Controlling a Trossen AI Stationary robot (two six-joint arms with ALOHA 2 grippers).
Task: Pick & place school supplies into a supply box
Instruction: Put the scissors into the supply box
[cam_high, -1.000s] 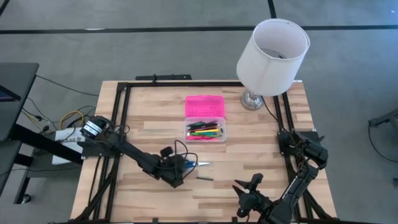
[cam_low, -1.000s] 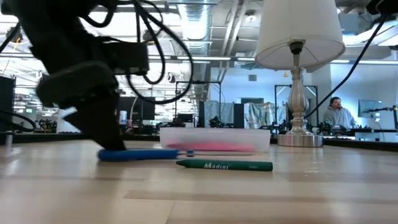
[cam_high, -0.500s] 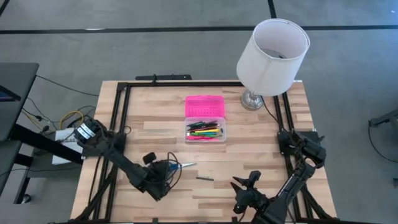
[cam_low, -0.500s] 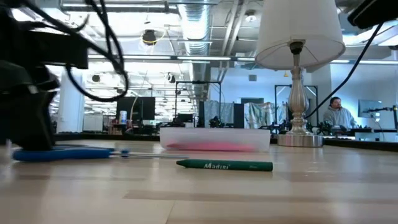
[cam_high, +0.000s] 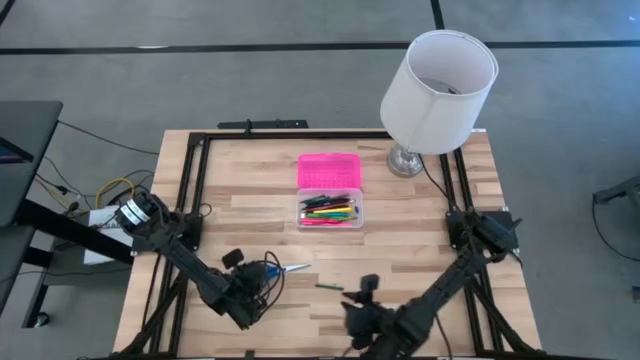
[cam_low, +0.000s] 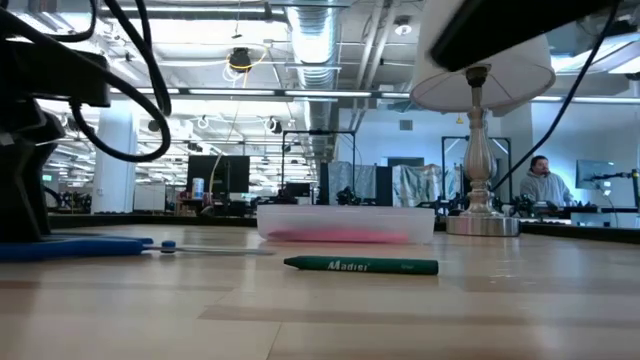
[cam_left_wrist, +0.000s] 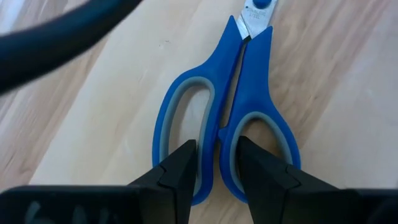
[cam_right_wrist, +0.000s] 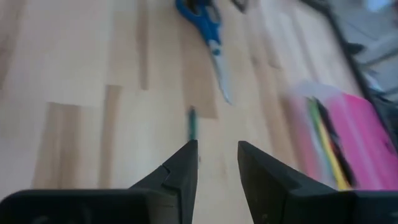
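Note:
Blue-handled scissors (cam_high: 285, 268) lie flat on the wooden table (cam_high: 420, 250) near its left front, blades toward the right, and my left gripper (cam_high: 256, 279) is part open at their handles (cam_left_wrist: 224, 106). A green pen (cam_high: 330, 287) lies loose on the table right of the scissors, also seen in the low view as the green pen (cam_low: 360, 265). My right gripper (cam_high: 352, 303) hovers open just right of that pen, pointing toward it, nothing between its fingers (cam_right_wrist: 180, 168). The supply box (cam_high: 330, 211), its clear base full of pens, sits mid-table with its pink lid (cam_high: 328, 170) behind. My left gripper has one fingertip (cam_left_wrist: 183, 165) in each handle loop with the loops' two inner bars (cam_left_wrist: 219, 134) between them. The fingers come steeply from above, at the handles' free end. The scissors (cam_low: 90, 246) lie flat on the table.
A white-shaded lamp (cam_high: 437, 90) stands at the table's far right corner. A black frame (cam_high: 200, 180) runs along the table's edges. Bare wood lies between the box and the near edge. A person (cam_low: 543, 180) sits in the room behind.
My left gripper has moved toward the table's left and near edges, dragging the scissors flat along the wood that way. My right gripper has swung from the near right toward the green pen and turned its wrist, staying open.

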